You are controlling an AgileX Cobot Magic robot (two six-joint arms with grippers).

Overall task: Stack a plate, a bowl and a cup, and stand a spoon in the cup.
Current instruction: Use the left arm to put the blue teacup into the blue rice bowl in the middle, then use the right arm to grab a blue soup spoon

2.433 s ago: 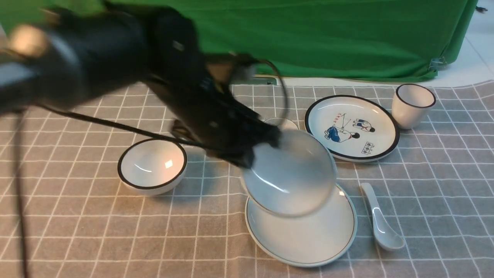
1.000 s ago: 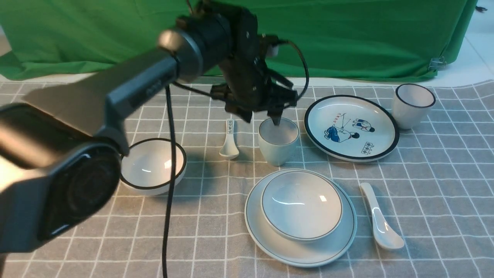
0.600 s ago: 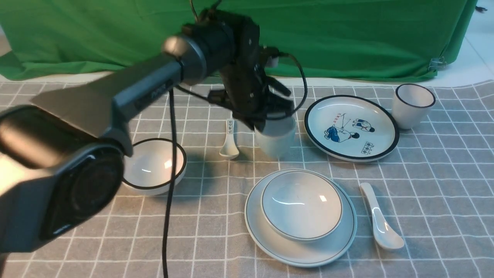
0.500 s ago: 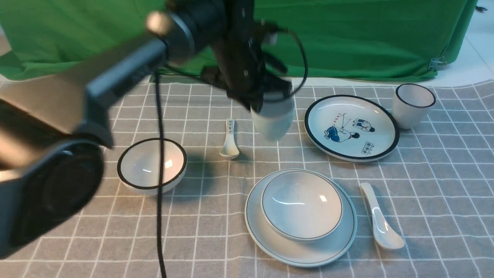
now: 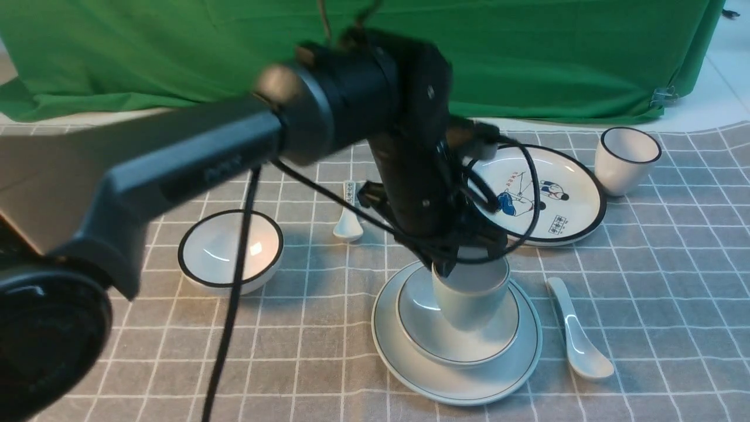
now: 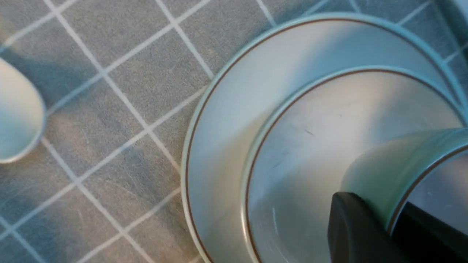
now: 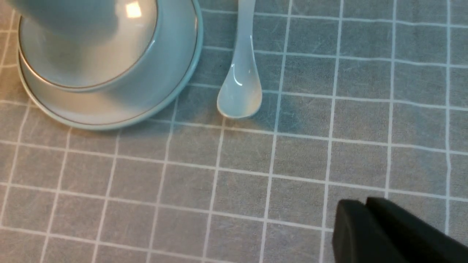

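The bowl (image 5: 419, 328) sits in the plate (image 5: 392, 357) at the front middle of the cloth. My left gripper (image 5: 454, 258) is shut on the rim of the cup (image 5: 469, 299), one finger outside and one inside, and holds it in the bowl. Whether the cup rests on the bowl or hangs just above it I cannot tell. The left wrist view shows the cup (image 6: 387, 164), bowl (image 6: 314, 138) and plate (image 6: 226, 120). The plain white spoon (image 5: 577, 340) lies right of the plate; the right wrist view shows the spoon (image 7: 241, 84) too. My right gripper (image 7: 363, 206) is shut and empty over bare cloth.
A black-rimmed bowl (image 5: 231, 252) stands at the left. A small marked spoon (image 5: 347, 220) lies to the right of it. A cartoon plate (image 5: 556, 199) and a black-rimmed cup (image 5: 626, 159) stand at the back right. A green cloth hangs behind the table.
My left gripper set the bowl in the plate, moved back and shut on the cup's rim, lifted it and carried it forward and right into the bowl.
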